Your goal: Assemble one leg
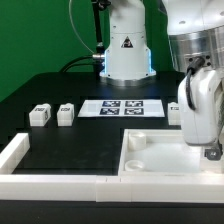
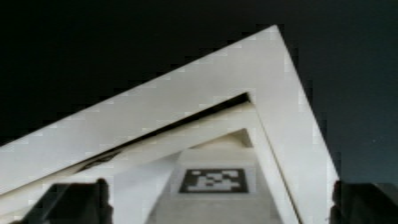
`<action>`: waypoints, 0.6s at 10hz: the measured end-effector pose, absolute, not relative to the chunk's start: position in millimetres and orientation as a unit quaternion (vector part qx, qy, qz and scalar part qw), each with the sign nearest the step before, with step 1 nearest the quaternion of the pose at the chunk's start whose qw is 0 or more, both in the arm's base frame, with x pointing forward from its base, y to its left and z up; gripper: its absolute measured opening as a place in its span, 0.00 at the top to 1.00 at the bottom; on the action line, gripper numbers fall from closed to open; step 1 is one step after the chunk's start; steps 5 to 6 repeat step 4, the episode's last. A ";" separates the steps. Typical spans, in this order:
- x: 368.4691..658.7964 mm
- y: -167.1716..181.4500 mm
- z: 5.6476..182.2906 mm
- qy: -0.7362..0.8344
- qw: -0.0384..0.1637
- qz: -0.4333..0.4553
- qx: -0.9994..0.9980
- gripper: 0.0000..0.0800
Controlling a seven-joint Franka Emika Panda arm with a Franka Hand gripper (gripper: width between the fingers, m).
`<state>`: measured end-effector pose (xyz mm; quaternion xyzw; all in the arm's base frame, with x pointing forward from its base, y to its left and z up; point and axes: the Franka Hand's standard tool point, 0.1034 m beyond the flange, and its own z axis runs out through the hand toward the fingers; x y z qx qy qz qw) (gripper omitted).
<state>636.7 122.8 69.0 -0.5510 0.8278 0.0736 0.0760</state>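
Observation:
Two legs [image 1: 40, 115] [image 1: 65, 114], small white blocks with marker tags, stand side by side on the black table at the exterior view's left. A third white block [image 1: 173, 113] shows partly behind my hand. The large white square panel [image 1: 150, 160] with raised rim lies at the front right. My gripper [image 1: 210, 150] hangs low over the panel's right side, far from the two legs. In the wrist view the gripper [image 2: 217, 208] is open and empty. Its dark fingers [image 2: 71, 205] stand wide apart on either side of the panel's corner [image 2: 267, 100] and a marker tag [image 2: 215, 181].
The marker board [image 1: 120, 108] lies flat in the middle of the table in front of the robot base [image 1: 127, 55]. A white L-shaped barrier [image 1: 15, 155] runs along the left and front edges.

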 end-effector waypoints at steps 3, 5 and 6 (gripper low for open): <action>633.1 133.4 96.3 0.822 0.090 0.070 -0.559 0.19; 633.1 133.4 97.7 0.822 0.089 0.070 -0.559 0.19; 633.1 133.4 97.7 0.822 0.089 0.070 -0.559 0.19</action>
